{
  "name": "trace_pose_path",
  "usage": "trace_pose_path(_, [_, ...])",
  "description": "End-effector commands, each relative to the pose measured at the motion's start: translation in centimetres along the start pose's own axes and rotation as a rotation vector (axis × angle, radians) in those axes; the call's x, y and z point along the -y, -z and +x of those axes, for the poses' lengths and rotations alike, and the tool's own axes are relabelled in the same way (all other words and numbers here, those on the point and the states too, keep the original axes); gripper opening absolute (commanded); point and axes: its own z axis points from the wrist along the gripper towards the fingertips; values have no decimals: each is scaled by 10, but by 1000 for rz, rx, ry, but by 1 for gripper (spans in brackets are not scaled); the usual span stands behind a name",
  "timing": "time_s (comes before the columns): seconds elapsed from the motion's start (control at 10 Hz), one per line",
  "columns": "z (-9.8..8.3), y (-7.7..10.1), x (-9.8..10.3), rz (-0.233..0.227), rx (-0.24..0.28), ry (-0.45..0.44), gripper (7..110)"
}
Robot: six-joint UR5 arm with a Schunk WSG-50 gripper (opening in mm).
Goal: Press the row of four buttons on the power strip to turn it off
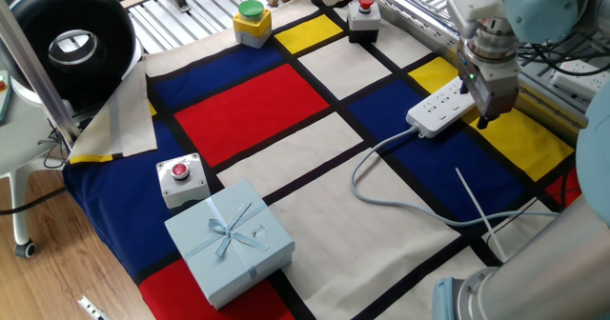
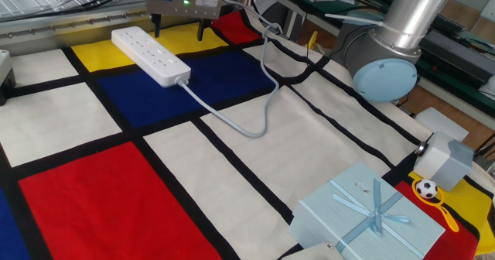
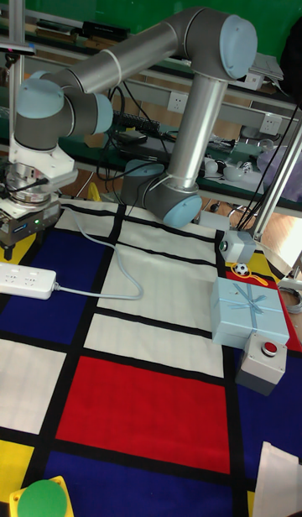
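Note:
The white power strip (image 1: 439,110) (image 2: 150,55) (image 3: 25,280) lies flat across the yellow and blue patches, and its grey cable (image 1: 396,198) (image 2: 232,117) trails over the cloth. The four buttons on its top face are too small to make out. My gripper (image 2: 179,34) (image 1: 477,109) (image 3: 18,242) hangs just past the strip's far long side, over the yellow patch. Its two dark fingers (image 2: 157,31) stand wide apart and open, with nothing between them. They touch neither the strip nor the cloth.
A pale blue gift box (image 1: 229,239) (image 2: 367,217) and a grey box with a red button (image 1: 180,179) sit at the near end. A green button on a yellow box (image 1: 252,20) and a black box with a red button (image 1: 363,17) stand at the far end. Aluminium rails (image 1: 419,15) border the gripper's side.

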Motion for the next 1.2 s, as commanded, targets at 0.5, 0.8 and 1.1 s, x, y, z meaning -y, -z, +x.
trace_pose_path(0.5, [3, -19, 23, 27, 49, 85, 44])
trace_pose_path(0.8, [8, -21, 27, 39, 33, 84, 44])
trace_pose_path(1.1, [13, -20, 21, 15, 16, 70, 44])
